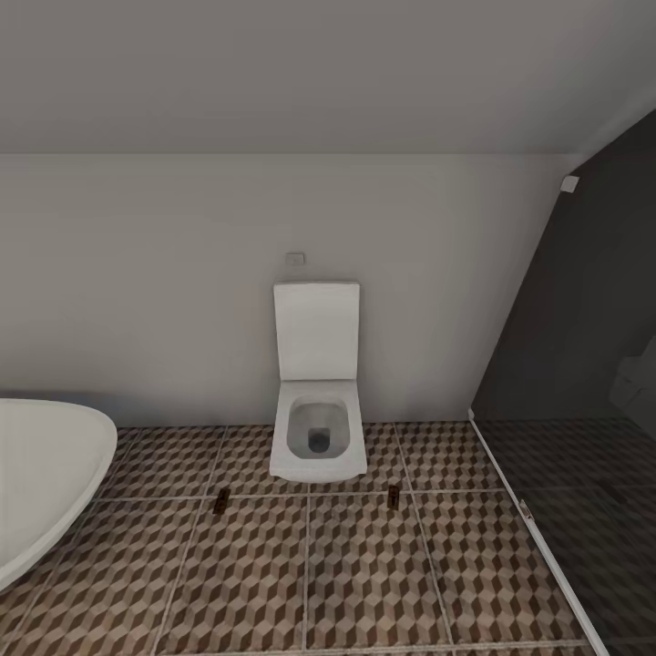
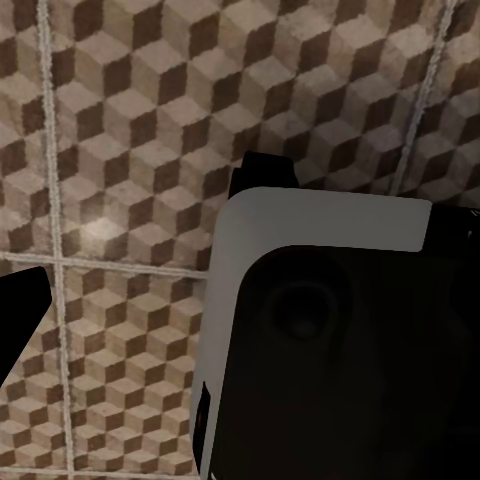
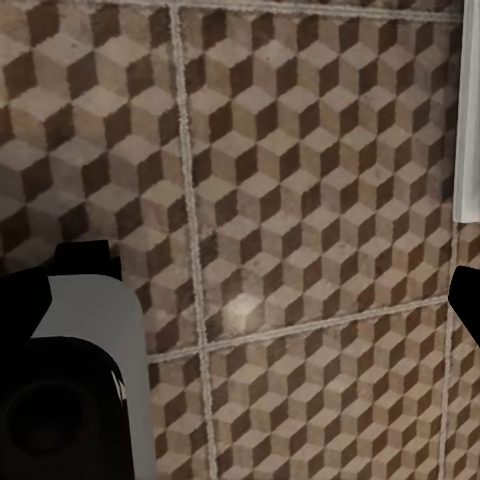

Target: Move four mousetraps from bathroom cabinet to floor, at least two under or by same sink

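Beneath my wrist cameras I see cube-patterned bathroom floor tiles (image 3: pixel 300 180); I cannot tell either gripper's state. Farther ahead, two tiny dark brown mousetraps (image 1: pixel 221 499) (image 1: pixel 394 496) lie flanking the white square toilet (image 1: pixel 318 437).

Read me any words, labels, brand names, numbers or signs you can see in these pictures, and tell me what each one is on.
None: no readable text anywhere.
The toilet, the small flush plate on the wall above it, the bathtub, and the two mousetraps on the bathroom floor carry no lettering.
The floor tiles bear just a cube pattern.
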### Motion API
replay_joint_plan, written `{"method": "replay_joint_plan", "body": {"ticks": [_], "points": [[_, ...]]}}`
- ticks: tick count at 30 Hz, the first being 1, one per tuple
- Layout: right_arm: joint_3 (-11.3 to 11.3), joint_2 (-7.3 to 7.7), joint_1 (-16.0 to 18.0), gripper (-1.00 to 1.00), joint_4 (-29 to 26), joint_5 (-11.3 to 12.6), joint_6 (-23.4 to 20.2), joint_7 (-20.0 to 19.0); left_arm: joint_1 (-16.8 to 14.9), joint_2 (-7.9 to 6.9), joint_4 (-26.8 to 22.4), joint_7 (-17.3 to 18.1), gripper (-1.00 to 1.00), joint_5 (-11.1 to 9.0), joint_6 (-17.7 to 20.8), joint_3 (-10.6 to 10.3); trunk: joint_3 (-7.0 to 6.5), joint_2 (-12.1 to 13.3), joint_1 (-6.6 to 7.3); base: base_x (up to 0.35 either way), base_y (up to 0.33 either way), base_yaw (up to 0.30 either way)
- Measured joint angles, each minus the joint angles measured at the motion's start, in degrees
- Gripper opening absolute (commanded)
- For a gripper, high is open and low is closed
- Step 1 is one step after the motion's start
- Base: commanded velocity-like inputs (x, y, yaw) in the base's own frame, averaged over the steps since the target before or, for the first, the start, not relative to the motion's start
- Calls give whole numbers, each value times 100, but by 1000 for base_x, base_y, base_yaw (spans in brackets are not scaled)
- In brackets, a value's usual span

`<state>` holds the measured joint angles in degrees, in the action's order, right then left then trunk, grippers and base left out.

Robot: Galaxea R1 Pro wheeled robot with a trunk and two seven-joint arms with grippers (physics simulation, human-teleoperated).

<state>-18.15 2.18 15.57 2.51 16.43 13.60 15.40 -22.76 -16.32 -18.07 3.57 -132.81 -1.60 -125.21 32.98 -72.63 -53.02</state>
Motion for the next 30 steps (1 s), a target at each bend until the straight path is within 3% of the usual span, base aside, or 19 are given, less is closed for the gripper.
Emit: {"method": "replay_joint_plan", "body": {"ticks": [30], "points": [[0,-1,0,100,0,0,0,0,0,0,0,0,100,0,1,0,0,0,0,0,0,0]]}}
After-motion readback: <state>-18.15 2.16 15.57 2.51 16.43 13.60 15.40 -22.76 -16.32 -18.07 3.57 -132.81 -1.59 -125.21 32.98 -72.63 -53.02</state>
